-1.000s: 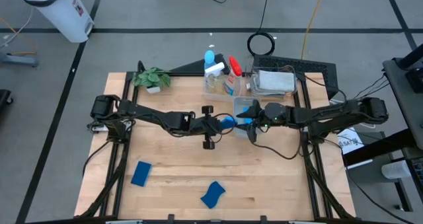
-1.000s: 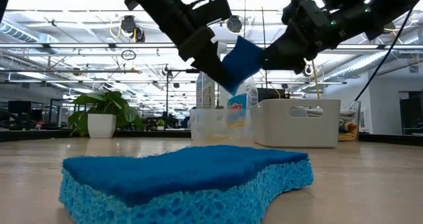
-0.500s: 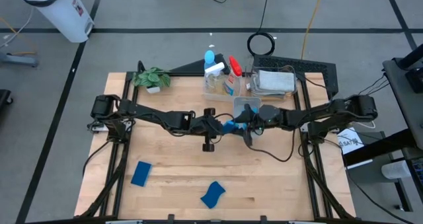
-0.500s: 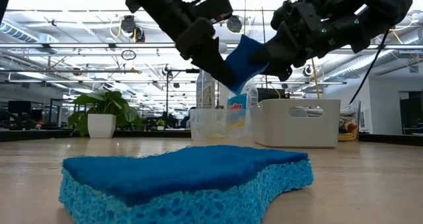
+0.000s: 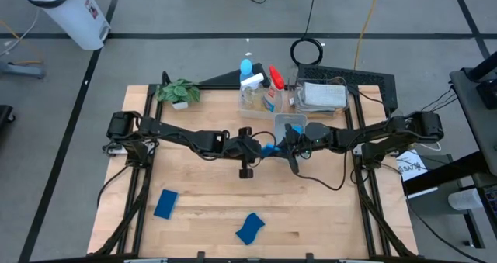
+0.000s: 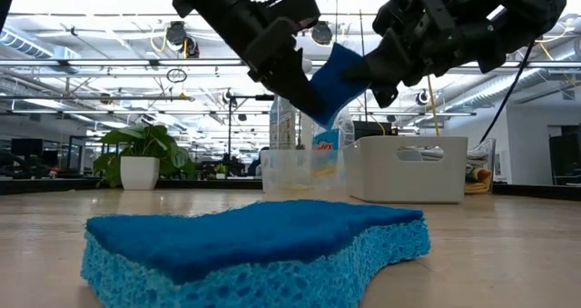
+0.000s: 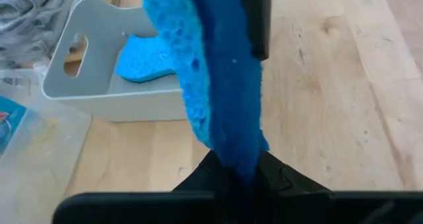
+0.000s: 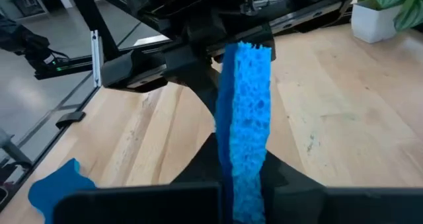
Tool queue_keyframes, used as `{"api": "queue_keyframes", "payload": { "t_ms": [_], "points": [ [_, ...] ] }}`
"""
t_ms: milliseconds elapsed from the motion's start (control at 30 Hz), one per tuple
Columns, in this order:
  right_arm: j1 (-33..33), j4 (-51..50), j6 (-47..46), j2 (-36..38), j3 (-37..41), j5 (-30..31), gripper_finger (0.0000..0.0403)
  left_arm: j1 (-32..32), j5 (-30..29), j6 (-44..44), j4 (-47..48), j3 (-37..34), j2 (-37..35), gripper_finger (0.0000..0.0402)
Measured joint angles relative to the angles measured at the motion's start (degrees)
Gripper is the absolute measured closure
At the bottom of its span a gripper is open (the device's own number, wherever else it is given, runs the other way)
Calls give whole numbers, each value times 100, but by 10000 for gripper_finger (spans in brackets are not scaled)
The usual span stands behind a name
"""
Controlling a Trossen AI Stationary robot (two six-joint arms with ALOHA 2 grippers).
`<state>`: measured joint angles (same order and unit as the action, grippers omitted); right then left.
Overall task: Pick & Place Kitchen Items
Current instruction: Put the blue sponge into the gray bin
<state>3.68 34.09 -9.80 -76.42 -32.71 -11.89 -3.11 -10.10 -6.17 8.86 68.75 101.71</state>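
A wavy blue sponge (image 5: 270, 147) hangs in the air over the table's middle, between my two grippers. My left gripper (image 5: 261, 147) comes from the table's left and is shut on one end. My right gripper (image 5: 281, 146) comes from the right and is shut on the other end. In the low view the sponge (image 6: 336, 79) is tilted, its right end higher. Two more blue sponges (image 5: 165, 203) (image 5: 249, 228) lie flat on the near part of the table. Another sponge (image 7: 144, 60) lies inside the white bin (image 7: 99, 95). My left gripper pinches the sponge's lower left end (image 7: 232, 159) between its two fingers, on the flat faces, coming slantwise down from the table's left. The sponge is clear of the table. My right gripper pinches the opposite, higher end (image 8: 243, 174) between its two fingers, coming from the table's right. The sponge stands on edge between the fingers and reaches away toward the left gripper.
The white bin (image 5: 290, 124) stands just beyond the grippers. Behind it are a clear bin with bottles (image 5: 258, 97) and a bin with grey cloth (image 5: 322, 96). A potted plant (image 5: 178, 91) stands at the far left. One near sponge (image 6: 254, 244) fills the low view's foreground.
My right gripper has moved toward the table's left, up to the sponge held by my left gripper, and has shut on its free end. The sponge and my left gripper have stayed nearly in place.
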Motion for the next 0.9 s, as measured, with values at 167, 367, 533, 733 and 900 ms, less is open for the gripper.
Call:
{"api": "queue_keyframes", "payload": {
  "t_ms": [167, 367, 533, 733, 900],
  "points": [
    [0, -104, 1, 43, 0, -5, 397, 11, -184, 543, 290, 9, -17, 340],
    [-2, -1220, 146, 754, 17, 153, 399, 26, -868, 1052, 1573, 4, -510, 252],
    [-53, -2347, 464, 1492, 3, 1460, 400, 9, -815, 1110, 1574, 15, -709, 201],
    [-166, -4013, 879, 1804, 6, 3702, 401, 24, -803, 1024, 1284, -41, -434, 173],
    [-111, -4329, 1064, 1545, 51, 3919, 401, 41, -790, 821, 918, -103, -214, 170]
  ]
}}
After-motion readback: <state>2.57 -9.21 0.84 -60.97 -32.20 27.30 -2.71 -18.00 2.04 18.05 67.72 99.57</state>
